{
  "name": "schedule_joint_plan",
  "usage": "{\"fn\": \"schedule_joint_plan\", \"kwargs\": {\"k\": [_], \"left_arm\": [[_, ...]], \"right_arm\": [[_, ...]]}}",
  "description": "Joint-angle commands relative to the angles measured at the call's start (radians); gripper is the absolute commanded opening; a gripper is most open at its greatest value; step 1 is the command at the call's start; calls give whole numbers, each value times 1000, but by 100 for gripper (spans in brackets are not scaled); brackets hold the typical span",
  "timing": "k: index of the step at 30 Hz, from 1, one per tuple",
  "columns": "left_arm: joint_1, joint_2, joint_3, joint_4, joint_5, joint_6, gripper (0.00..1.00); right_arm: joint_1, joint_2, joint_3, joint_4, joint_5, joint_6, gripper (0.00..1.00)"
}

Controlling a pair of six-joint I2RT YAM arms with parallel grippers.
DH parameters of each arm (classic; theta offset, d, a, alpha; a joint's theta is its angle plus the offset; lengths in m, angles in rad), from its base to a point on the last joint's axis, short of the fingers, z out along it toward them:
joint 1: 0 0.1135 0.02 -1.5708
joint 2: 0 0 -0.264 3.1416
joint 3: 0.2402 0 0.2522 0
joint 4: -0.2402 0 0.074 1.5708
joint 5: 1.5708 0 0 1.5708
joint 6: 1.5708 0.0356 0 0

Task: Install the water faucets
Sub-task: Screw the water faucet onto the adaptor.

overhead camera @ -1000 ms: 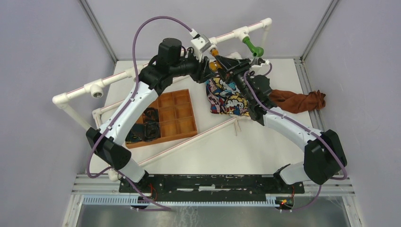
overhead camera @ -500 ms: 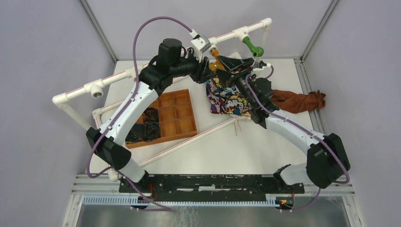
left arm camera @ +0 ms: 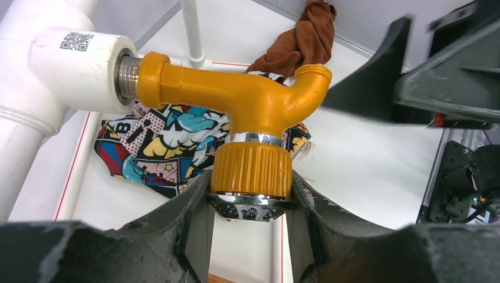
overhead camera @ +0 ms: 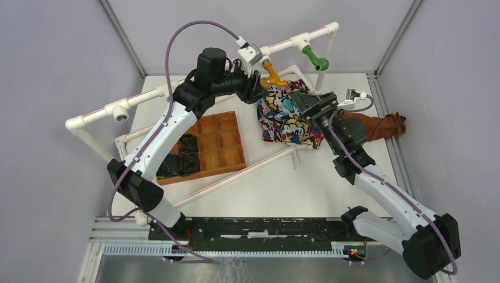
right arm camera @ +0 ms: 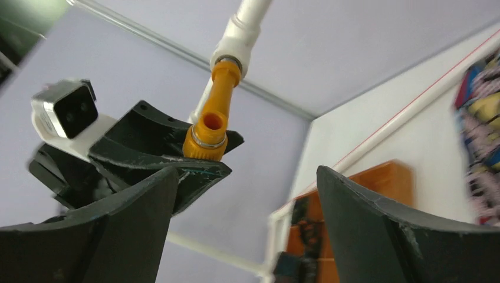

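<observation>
The orange-yellow faucet [left arm camera: 253, 100] is threaded into a white T-fitting [left arm camera: 76, 71] on the back pipe rail. My left gripper [left arm camera: 252, 197] is shut on its ribbed knob [left arm camera: 252, 171], one finger on each side. In the top view that faucet [overhead camera: 272, 73] sits just right of the left gripper [overhead camera: 259, 84]. The green faucet [overhead camera: 315, 59] hangs from another T-fitting [overhead camera: 302, 42] further right. My right gripper [overhead camera: 308, 100] stands open and empty over the patterned cloth, apart from the orange faucet. The right wrist view shows the orange faucet [right arm camera: 213, 118] beyond the wide-apart jaws [right arm camera: 244, 200].
A comic-print cloth [overhead camera: 286, 121] and a brown cloth [overhead camera: 377, 125] lie at the back right. An orange compartment tray [overhead camera: 215, 144] sits left of centre. An empty T-fitting [overhead camera: 121, 112] is on the left rail. A thin white pipe [overhead camera: 236, 177] crosses the table.
My right gripper has opened, let go of the orange faucet and drawn back toward the near right. The left gripper has kept its hold on the knob.
</observation>
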Motion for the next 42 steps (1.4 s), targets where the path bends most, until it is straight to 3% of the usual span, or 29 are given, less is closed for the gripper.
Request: {"fn": "schedule_joint_plan", "kwargs": {"k": [1, 5, 9, 13, 18, 23, 29, 35, 42], "left_arm": [[25, -42, 12, 48, -34, -12, 2], [28, -43, 15, 47, -39, -15, 2], [32, -45, 18, 41, -50, -15, 2], [35, -41, 27, 41, -50, -21, 2], [36, -34, 40, 37, -49, -22, 2], [37, -34, 43, 29, -53, -17, 2], [39, -34, 49, 26, -48, -14, 2], [40, -36, 52, 21, -49, -11, 2], [41, -32, 60, 19, -45, -12, 2]], "right_arm": [[-7, -131, 102, -136, 88, -609, 92], [1, -191, 171, -153, 3, -1121, 85], [90, -129, 357, -409, -80, -1626, 89], [321, -59, 418, -549, 173, -2103, 92], [446, 0, 338, -459, 417, -2535, 94], [455, 45, 261, -270, 474, -2766, 94], [449, 100, 201, -51, 436, -2983, 95], [375, 129, 211, -8, 299, -3008, 95], [306, 162, 281, -104, 148, -2976, 89]]}}
